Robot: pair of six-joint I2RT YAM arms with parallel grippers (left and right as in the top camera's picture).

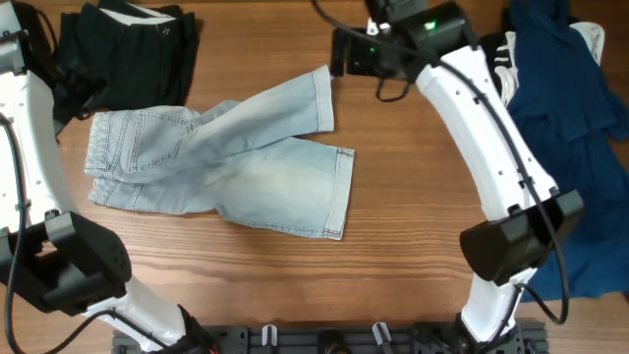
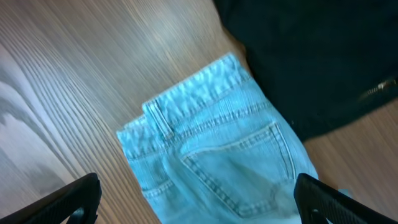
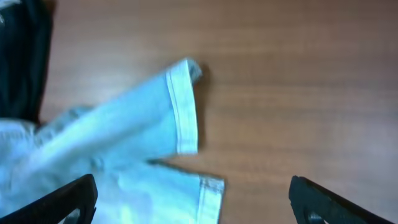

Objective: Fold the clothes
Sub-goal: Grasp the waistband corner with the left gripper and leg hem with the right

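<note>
Jeans [image 1: 221, 157] of faded light-blue denim, cut short, lie flat on the wooden tabletop [image 1: 403, 216], left of its middle. Their waistband [image 2: 186, 109] points left and the 2 legs run to the right. The upper leg slants up and to the right, and its hem [image 3: 183, 106] is turned toward the far side of the wood. The lower leg lies straighter, with its hem facing right. 1 stitched back pocket [image 2: 239, 165] faces up just below the waistband.

A black garment [image 1: 128, 49] sits folded in the far left corner. Its near edge meets the waistband end of the denim; the denim lies on top there. A navy garment [image 1: 570, 128] is heaped along the right edge, well apart from the denim, with a white piece [image 1: 590, 39] showing at its top.

The left pincer [image 2: 199, 208] hangs over the waistband and pocket, released, its 2 dark fingertips [image 2: 74, 196] spread wide with nothing gripped between them. The right pincer [image 3: 196, 205] hangs over the bare wood just beside the 2 leg hems, likewise released and wide, and it grips no cloth.
</note>
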